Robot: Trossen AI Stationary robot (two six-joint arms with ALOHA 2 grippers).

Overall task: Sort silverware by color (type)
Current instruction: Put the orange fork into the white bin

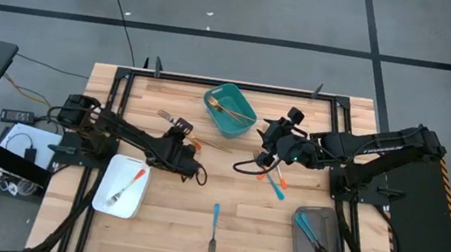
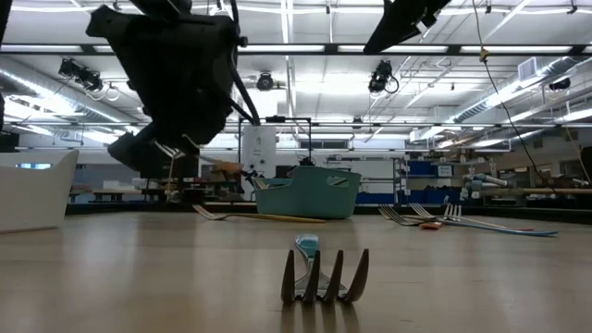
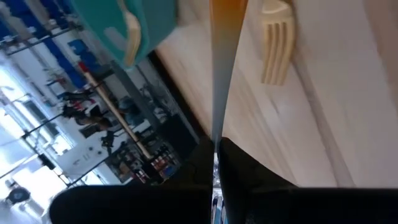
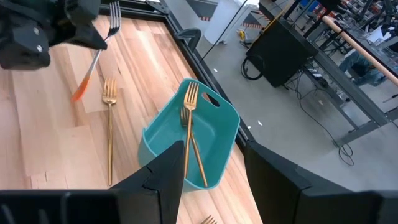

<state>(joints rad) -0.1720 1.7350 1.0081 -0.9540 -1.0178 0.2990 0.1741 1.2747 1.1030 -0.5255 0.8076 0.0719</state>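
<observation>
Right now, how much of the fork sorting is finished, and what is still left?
Partly done. Gold forks sit in the teal bin, one orange fork on the white tray, blue ones in the grey tray. The left gripper holds an orange-handled fork lifted off the table. Left: a blue fork, a gold fork, and several forks near the open right gripper.

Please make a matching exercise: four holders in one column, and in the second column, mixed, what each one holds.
Column one:
1 teal bin
2 white tray
3 grey tray
4 left gripper

Column two:
a blue utensils
b lifted orange fork
c gold forks
d lying orange fork

Pairs: 1-c, 2-d, 3-a, 4-b
</observation>
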